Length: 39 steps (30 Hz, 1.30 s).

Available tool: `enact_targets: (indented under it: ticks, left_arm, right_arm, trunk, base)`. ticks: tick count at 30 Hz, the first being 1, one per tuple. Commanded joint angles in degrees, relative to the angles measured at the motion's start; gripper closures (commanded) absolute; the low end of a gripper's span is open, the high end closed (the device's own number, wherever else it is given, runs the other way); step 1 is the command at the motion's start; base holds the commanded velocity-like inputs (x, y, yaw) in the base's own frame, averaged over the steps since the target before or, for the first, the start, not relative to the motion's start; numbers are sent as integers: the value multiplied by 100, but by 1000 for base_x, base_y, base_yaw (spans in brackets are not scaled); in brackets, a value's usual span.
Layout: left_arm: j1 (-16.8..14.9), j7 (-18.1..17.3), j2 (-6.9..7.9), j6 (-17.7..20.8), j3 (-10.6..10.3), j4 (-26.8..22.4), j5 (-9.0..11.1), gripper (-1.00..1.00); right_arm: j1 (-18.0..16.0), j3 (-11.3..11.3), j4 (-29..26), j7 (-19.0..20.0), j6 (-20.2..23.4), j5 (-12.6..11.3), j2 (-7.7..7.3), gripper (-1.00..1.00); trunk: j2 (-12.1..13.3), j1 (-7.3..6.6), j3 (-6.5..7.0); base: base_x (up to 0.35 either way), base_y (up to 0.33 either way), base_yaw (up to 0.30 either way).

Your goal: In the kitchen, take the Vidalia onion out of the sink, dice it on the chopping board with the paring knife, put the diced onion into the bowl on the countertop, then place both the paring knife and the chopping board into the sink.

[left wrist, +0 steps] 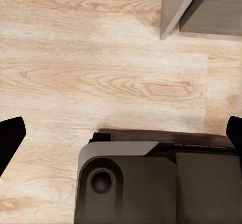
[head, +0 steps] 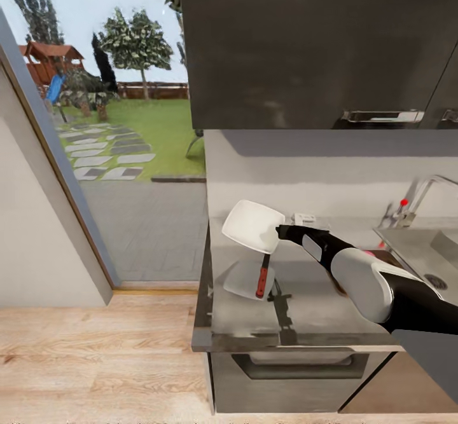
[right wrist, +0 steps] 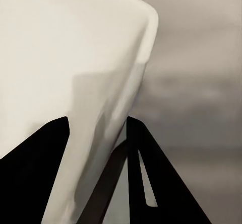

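Glossy grey countertop (head: 305, 316) mirrors the tilted, squarish white bowl (head: 252, 225) between right jaws.

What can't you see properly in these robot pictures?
- Sink: head view, cut off by the right edge and partly behind the robot's arm, so its contents cannot be told.
- Bowl: tilted in the right pincer; its inside faces the head camera, but in the right wrist view it is too close.
- Paring knife: its blade is hidden behind the bowl.
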Motion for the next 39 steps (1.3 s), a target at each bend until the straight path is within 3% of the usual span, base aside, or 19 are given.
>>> enact_targets:
  ticks: [1,25,39]
  left_arm:
    - [-4,18,2,-22,-49,5,55,-100]
    - [-8,19,2,-22,-49,5,55,-100]
    - [-6,14,2,-22,-49,5,55,-100]
  right_arm:
    - [-4,-72,-12,21,33,57,-1,100]
    - [-4,-72,-12,11,33,57,17,100]
    - [-4,-72,-12,11,33,57,17,100]
  trunk:
    - [-13,3,-19]
    - [-13,3,-227]
    - [-13,3,-256]
  base:
    - [0,0,0]
    - [53,83,0]
    - [10,5,0]
